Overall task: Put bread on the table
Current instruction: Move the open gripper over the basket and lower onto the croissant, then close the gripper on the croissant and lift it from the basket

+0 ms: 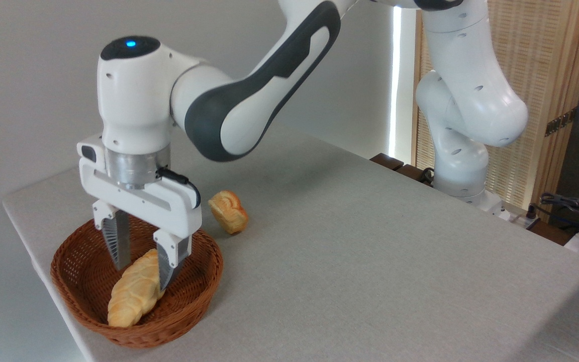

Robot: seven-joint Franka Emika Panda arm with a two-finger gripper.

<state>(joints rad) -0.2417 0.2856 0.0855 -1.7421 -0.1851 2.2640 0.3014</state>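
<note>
The bread (131, 294), a pale golden braided loaf, lies slanted inside a brown wicker basket (196, 296) at the front left of the grey table (370, 251). My gripper (141, 276) hangs open over the basket, pointing straight down. Its fingers straddle the loaf's upper end: the left finger (117, 244) stands just behind and left of the loaf, the right one covers part of its right side. I cannot tell whether the pads touch the loaf.
A small round golden bun (228, 211) sits on the table just behind and right of the basket. The arm's base (463, 176) stands at the table's far right edge, with cables and clutter beyond it. The table's left edge runs close by the basket.
</note>
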